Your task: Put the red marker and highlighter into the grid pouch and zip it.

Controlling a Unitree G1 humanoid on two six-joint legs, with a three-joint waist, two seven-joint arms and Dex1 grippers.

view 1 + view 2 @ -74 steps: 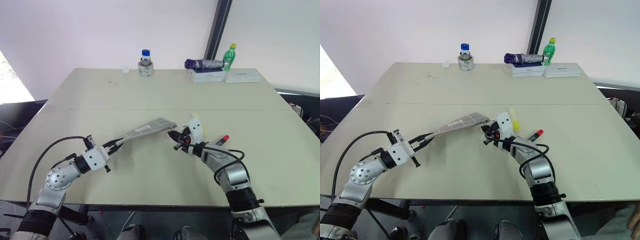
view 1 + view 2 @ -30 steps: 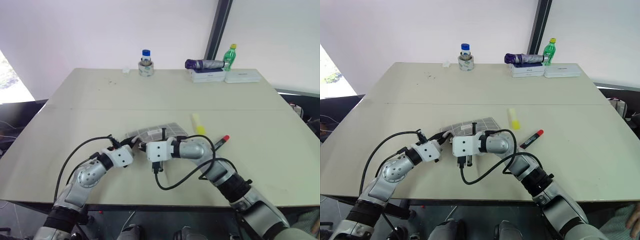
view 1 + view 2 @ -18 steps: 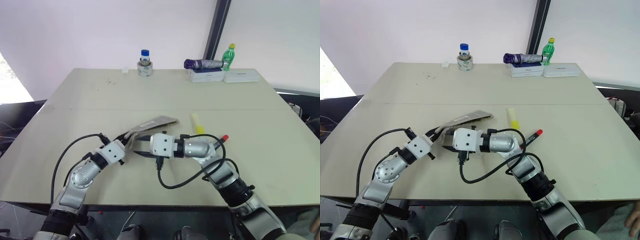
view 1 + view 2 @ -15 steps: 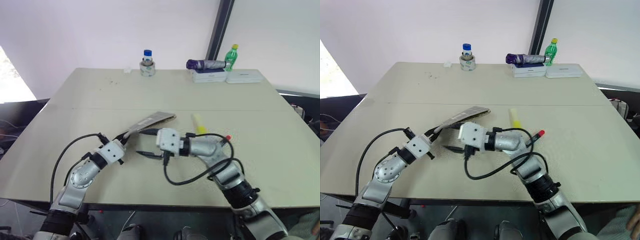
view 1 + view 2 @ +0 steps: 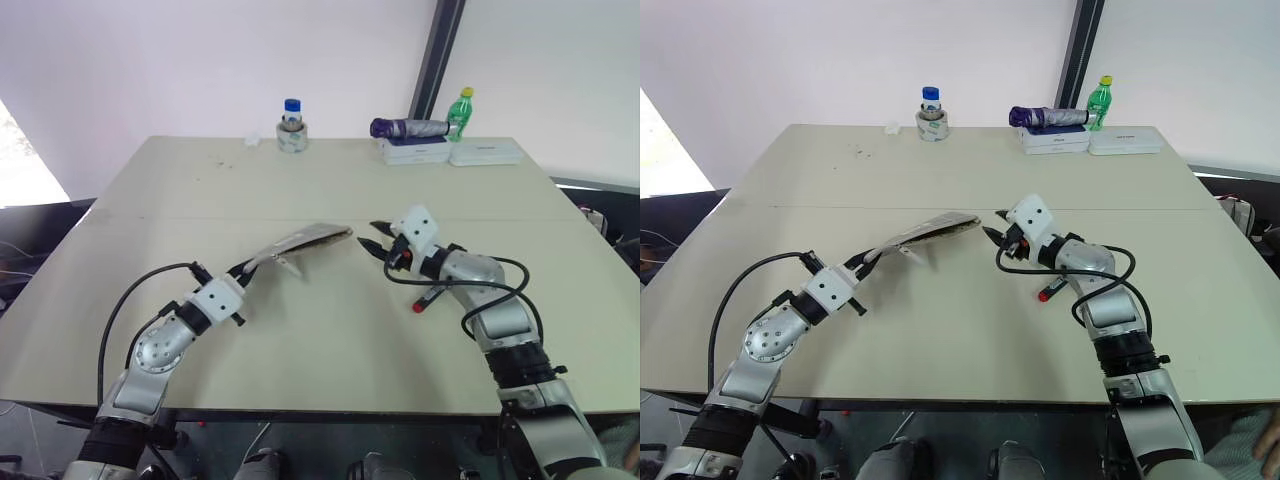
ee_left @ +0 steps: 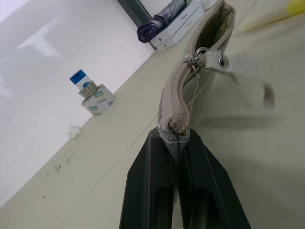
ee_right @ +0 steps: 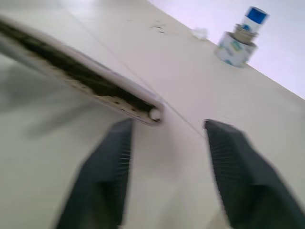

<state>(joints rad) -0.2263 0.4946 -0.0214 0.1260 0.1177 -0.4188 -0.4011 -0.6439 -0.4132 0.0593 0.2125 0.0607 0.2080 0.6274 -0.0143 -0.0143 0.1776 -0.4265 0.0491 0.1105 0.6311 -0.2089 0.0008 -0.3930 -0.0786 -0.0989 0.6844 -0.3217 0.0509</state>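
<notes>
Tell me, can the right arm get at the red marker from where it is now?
Probably yes. The red marker lies on the table right beneath the right forearm, and the right gripper is open and empty. It points past the marker toward the grid pouch, so it would need to pull back and dip.

text: none legible | jar label (image 6: 97, 95): printed marks, too small to read | white boxes (image 5: 450, 152) at upper right: no readable print | grid pouch (image 5: 300, 243): no readable label

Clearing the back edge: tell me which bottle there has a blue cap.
The bottle standing in the white roll; the green bottle beside the white boxes has a yellow cap.
</notes>
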